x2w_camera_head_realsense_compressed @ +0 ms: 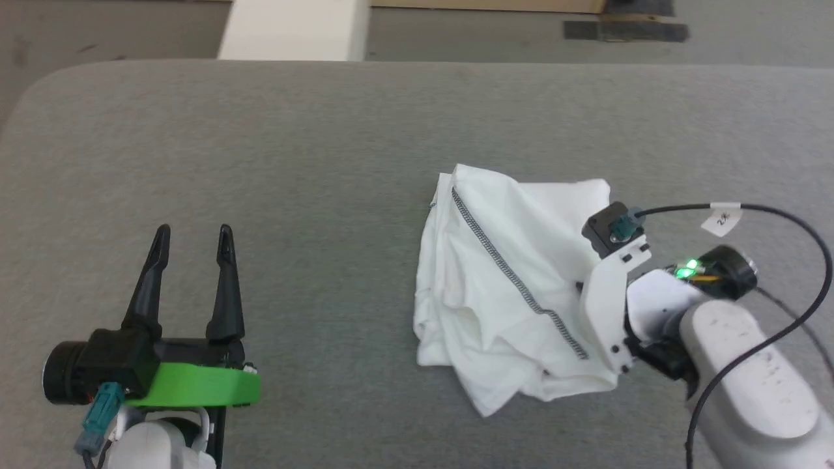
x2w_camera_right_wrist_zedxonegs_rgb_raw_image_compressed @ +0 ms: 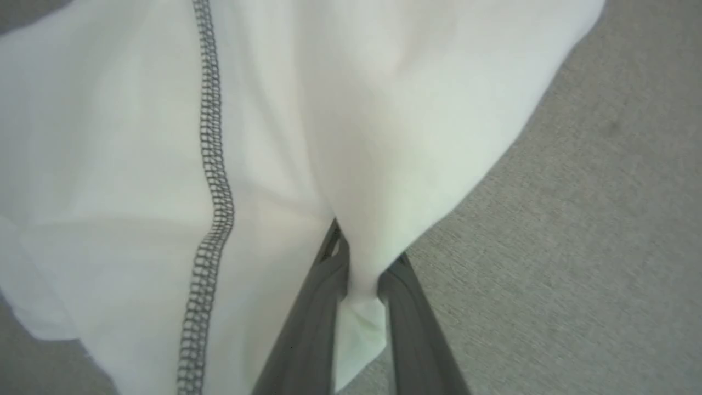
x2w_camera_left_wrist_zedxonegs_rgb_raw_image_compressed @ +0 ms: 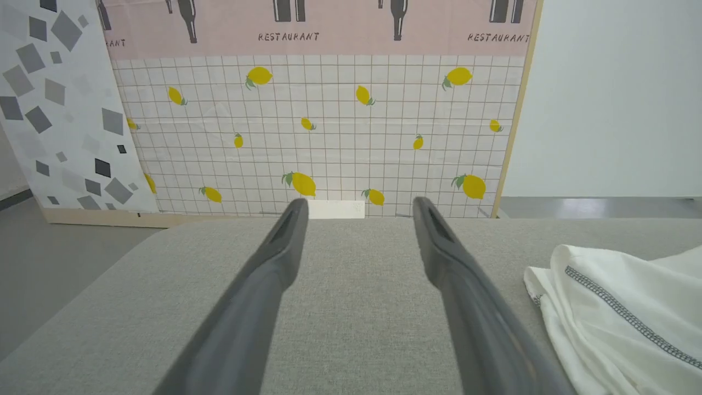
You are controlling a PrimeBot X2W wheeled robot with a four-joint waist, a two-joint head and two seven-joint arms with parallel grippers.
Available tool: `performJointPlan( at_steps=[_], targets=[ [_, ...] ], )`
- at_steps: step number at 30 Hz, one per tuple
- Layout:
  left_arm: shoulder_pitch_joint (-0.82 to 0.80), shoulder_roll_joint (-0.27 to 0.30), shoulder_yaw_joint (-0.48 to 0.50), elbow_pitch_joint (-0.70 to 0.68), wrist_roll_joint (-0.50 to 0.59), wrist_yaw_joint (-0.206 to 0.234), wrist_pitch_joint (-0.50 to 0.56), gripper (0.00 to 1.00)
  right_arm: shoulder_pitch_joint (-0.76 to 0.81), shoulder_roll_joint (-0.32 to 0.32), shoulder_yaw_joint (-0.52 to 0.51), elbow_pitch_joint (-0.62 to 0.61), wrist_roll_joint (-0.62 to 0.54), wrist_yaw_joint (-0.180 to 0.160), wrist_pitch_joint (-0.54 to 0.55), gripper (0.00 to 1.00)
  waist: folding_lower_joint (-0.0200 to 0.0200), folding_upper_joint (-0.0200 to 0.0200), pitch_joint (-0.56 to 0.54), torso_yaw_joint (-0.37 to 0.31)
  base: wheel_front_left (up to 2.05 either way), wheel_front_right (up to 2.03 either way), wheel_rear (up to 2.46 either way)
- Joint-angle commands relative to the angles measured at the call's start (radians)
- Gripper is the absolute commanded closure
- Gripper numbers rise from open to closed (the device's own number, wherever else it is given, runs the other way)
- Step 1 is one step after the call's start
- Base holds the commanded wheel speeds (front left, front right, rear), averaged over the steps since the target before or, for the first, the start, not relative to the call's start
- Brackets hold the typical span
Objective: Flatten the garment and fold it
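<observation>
Grey table (x2w_camera_head_realsense_compressed: pixel 260 163) has the crumpled white shirt (x2w_camera_head_realsense_compressed: pixel 515 280) on its right half, w/ dark seam (x2w_camera_head_realsense_compressed: pixel 515 277) up. Left wrist view adds a lemon-print backdrop (x2w_camera_left_wrist_zedxonegs_rgb_raw_image_compressed: pixel 329 137) reading "RESTAURANT". L claw (x2w_camera_head_realsense_compressed: pixel 193 229) is spread wide, empty. Right wrist view: R claw (x2w_camera_right_wrist_zedxonegs_rgb_raw_image_compressed: pixel 364 252) is pinched on a shirt fold.

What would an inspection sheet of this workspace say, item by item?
surface: grey fabric-covered table.
job's things: white garment, crumpled in a heap, with a dark stitched seam on top.
clutter: nothing seen.
grippers: left gripper open, apart from the garment; right gripper shut on a fold of the garment.
cables: black cable with a white tag arcs over the right arm.
surroundings: lemon-patterned panel beyond the table.
</observation>
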Motion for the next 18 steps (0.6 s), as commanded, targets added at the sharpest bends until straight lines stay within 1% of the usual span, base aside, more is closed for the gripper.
performJointPlan(
  at_steps=[1,5,7,10,14,18],
  targets=[
    [0.003,0.005,0.006,-0.010,0.001,-0.006,-0.004,0.00,-0.034,-0.049,0.035,-0.023,0.022,-0.002,0.012,1.00,0.0000,0.0000,0.022,-0.127,0.00,0.00,0.00],
    [-0.006,0.013,0.013,-0.032,0.007,-0.006,-0.004,0.00,-0.092,-0.169,0.135,-0.075,0.085,-0.002,0.035,1.00,0.0000,0.0000,0.052,-0.231,0.00,0.00,0.00],
    [-0.011,0.018,0.016,-0.043,0.010,-0.006,-0.004,0.00,-0.121,-0.215,0.173,-0.092,0.125,-0.002,0.041,1.00,0.0000,0.0000,0.068,-0.281,0.00,0.00,0.00],
    [-0.019,0.030,0.012,-0.054,0.016,-0.007,-0.004,0.00,-0.169,-0.281,0.209,-0.104,0.164,-0.002,0.038,1.00,0.0000,0.0000,0.094,-0.334,0.00,0.00,0.00],
    [-0.037,0.057,0.009,-0.069,0.017,-0.007,-0.004,0.00,-0.225,-0.357,0.235,-0.098,0.187,-0.002,0.025,1.00,0.0000,0.0000,0.139,-0.375,0.00,0.00,0.00],
    [-0.056,0.083,0.003,-0.094,0.017,-0.007,-0.004,0.00,-0.270,-0.413,0.228,-0.077,0.199,-0.002,-0.004,1.00,0.0000,0.0000,0.196,-0.379,0.00,0.00,0.00]
  ],
)
